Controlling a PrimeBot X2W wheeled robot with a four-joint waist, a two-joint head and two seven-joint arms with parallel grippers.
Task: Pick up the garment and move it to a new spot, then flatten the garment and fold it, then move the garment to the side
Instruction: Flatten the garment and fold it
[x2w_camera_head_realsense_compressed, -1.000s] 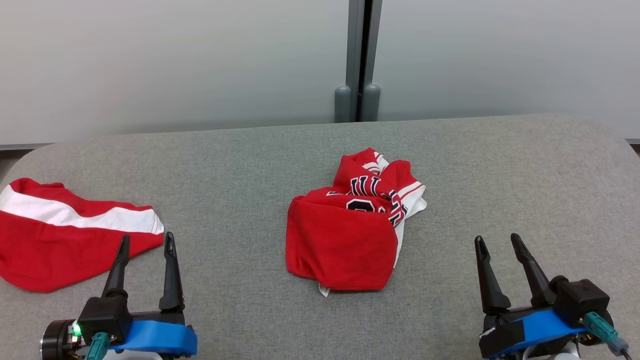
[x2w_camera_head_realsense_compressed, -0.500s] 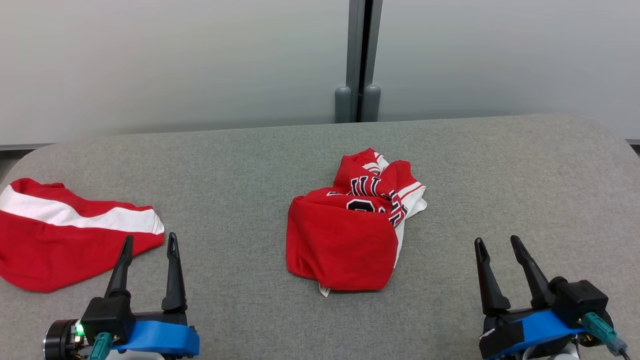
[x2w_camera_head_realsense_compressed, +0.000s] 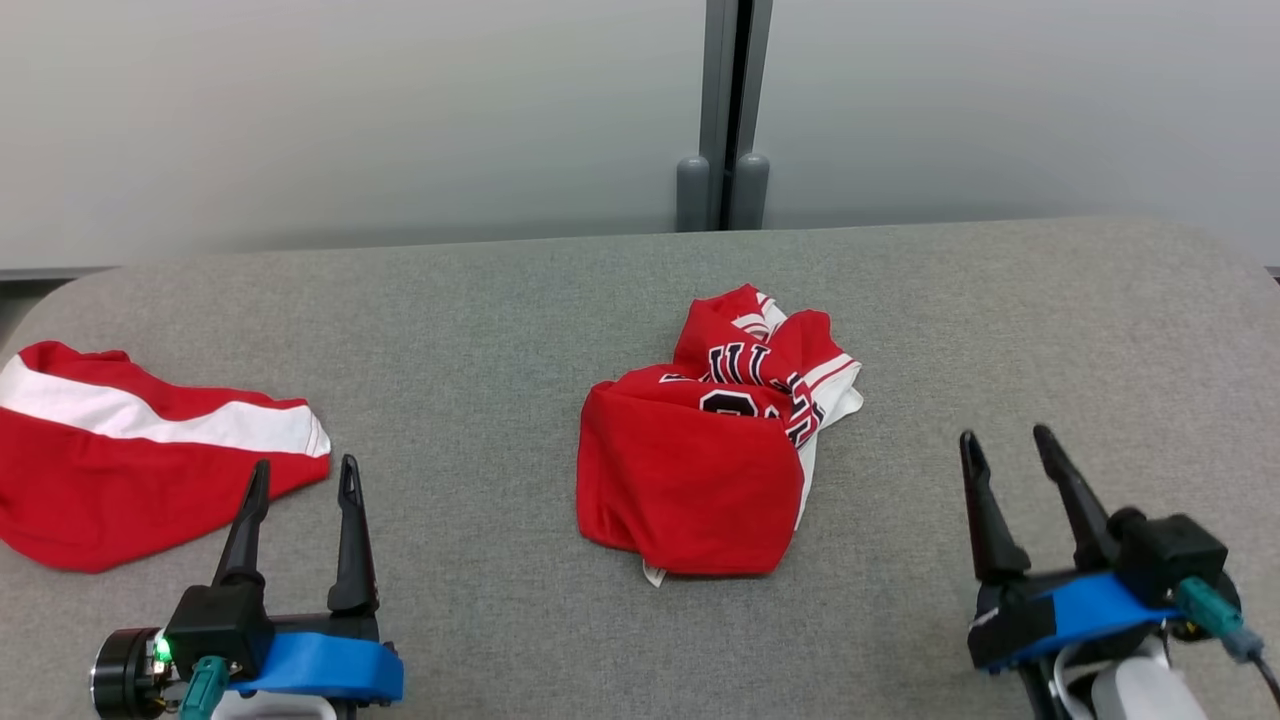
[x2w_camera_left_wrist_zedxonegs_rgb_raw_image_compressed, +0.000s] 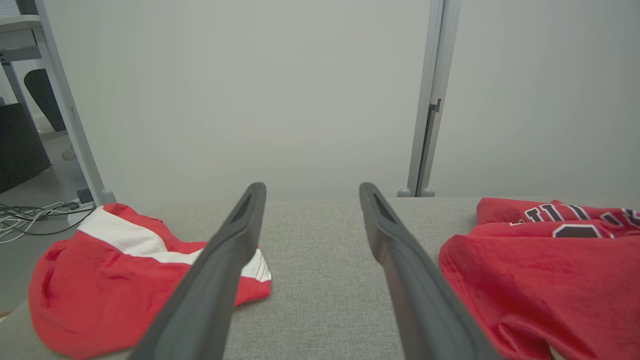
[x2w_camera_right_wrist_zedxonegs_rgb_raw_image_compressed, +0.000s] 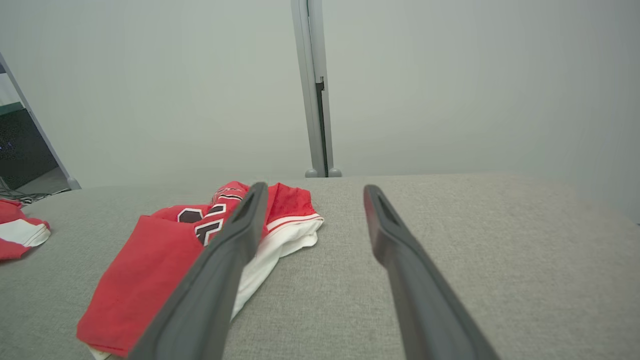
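Observation:
The garment (x2w_camera_head_realsense_compressed: 690, 480), a red jersey with white trim and dark lettering, lies crumpled in the middle of the grey padded table (x2w_camera_head_realsense_compressed: 480, 330). It also shows in the left wrist view as the garment (x2w_camera_left_wrist_zedxonegs_rgb_raw_image_compressed: 550, 280) to the right of my fingers, and in the right wrist view as the garment (x2w_camera_right_wrist_zedxonegs_rgb_raw_image_compressed: 150, 270) to their left. My left gripper (x2w_camera_head_realsense_compressed: 305, 465) is open at the near left, well apart from the jersey. My right gripper (x2w_camera_head_realsense_compressed: 1005, 435) is open at the near right, also clear of it. Both pairs of jaws are empty, seen at the left gripper (x2w_camera_left_wrist_zedxonegs_rgb_raw_image_compressed: 311, 187) and the right gripper (x2w_camera_right_wrist_zedxonegs_rgb_raw_image_compressed: 315, 186).
A second red cloth with a white band (x2w_camera_head_realsense_compressed: 130, 480) lies at the table's left end, just beyond my left fingertips, and reaches the left edge. A pale partition with a grey post (x2w_camera_head_realsense_compressed: 722, 110) stands behind the table. Cables lie on the floor (x2w_camera_left_wrist_zedxonegs_rgb_raw_image_compressed: 30, 217) at the far left.
The head camera has shifted slightly, so the whole picture sits a little higher. My right gripper has moved a little forward over the table. The garment has not moved.

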